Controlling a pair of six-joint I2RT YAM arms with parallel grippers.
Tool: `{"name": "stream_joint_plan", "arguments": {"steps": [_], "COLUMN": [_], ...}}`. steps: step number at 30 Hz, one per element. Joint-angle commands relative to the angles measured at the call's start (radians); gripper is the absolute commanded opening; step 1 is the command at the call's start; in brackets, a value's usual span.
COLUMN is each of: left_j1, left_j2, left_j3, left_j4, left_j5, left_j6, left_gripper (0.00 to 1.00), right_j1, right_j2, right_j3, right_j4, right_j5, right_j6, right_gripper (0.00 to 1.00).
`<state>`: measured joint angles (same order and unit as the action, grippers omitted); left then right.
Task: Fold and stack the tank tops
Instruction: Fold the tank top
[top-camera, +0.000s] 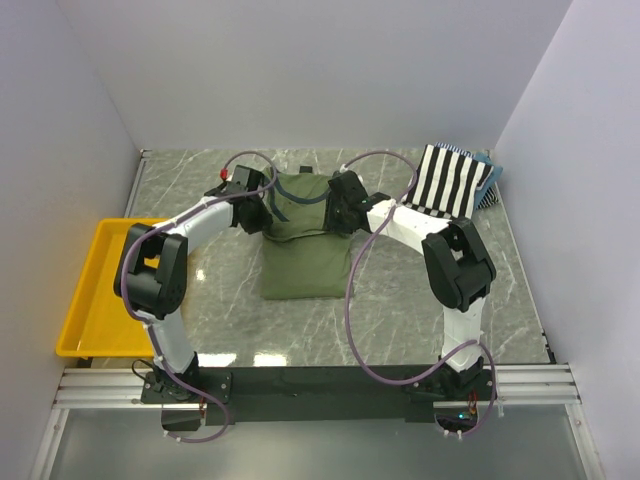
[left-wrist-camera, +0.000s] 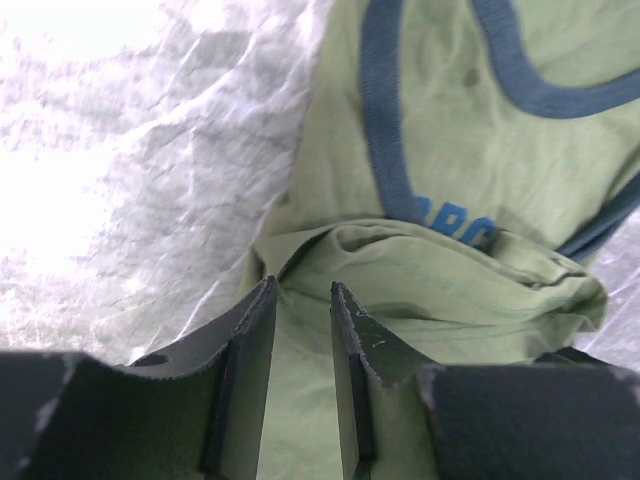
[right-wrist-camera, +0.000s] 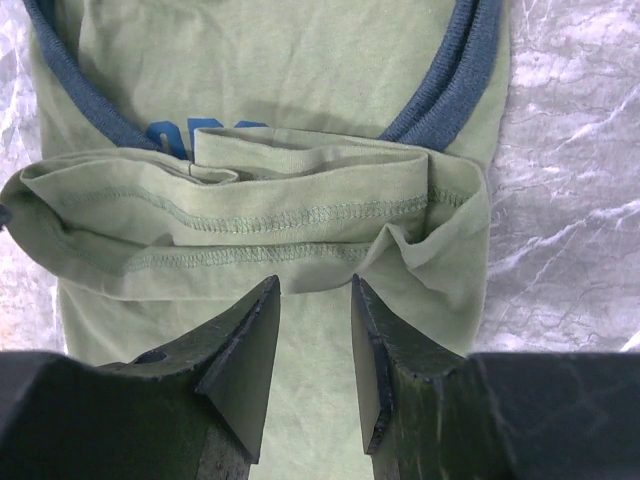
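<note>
Olive tank top lies mid table, long axis near-to-far, hem doubled onto chest at far end, w/ left gripper & right gripper flanking that fold, equally near, jaws apart, holding nothing; striped tank top sits at far-right corner.

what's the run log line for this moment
olive tank top: hem folded up | left tool: open at fold | right tool: open at fold | striped tank top: far right
</note>
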<state>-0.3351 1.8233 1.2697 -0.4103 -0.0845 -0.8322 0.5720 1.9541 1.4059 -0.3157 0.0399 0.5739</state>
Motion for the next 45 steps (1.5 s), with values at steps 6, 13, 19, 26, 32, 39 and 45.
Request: {"name": "stream_joint_plan", "arguments": {"steps": [6,13,19,26,32,39,45], "left_j1": [-0.016,-0.018,-0.030,-0.056,-0.082,-0.111,-0.111], "left_j2": [0.042,0.025,-0.045,-0.108,-0.133,-0.099,-0.058], "left_j3": [0.098,0.131,0.094,0.019,-0.033,-0.056,-0.026], "left_j4": [-0.030,-0.064,-0.071,-0.056,-0.055,-0.033,-0.030], "left_j5": [-0.021,-0.027,-0.023,0.000,0.003,0.000,-0.003], "left_j6": [0.045,0.061,0.058,0.061,0.056,0.038,0.030], "left_gripper": [0.27,0.22,0.30,0.36,0.39,0.40,0.41], "right_j1": [-0.008,-0.012,-0.012,-0.021,-0.031,-0.046,-0.054], "right_j2": [-0.015,-0.047,0.000,0.042,0.052,0.069,0.066], "right_j3": [0.041,0.010,0.054,0.093,0.113,0.136,0.127], "right_j4": [0.000,0.000,-0.025,-0.045,-0.059,-0.071,-0.062], "right_j5": [0.032,0.049,0.052,0.061,0.061,0.063,0.060], "right_j6": [-0.031,-0.032,-0.032,-0.009,-0.005,-0.006,-0.006], "right_gripper": [0.42,0.45,0.46,0.37,0.16,0.02,0.01]}}
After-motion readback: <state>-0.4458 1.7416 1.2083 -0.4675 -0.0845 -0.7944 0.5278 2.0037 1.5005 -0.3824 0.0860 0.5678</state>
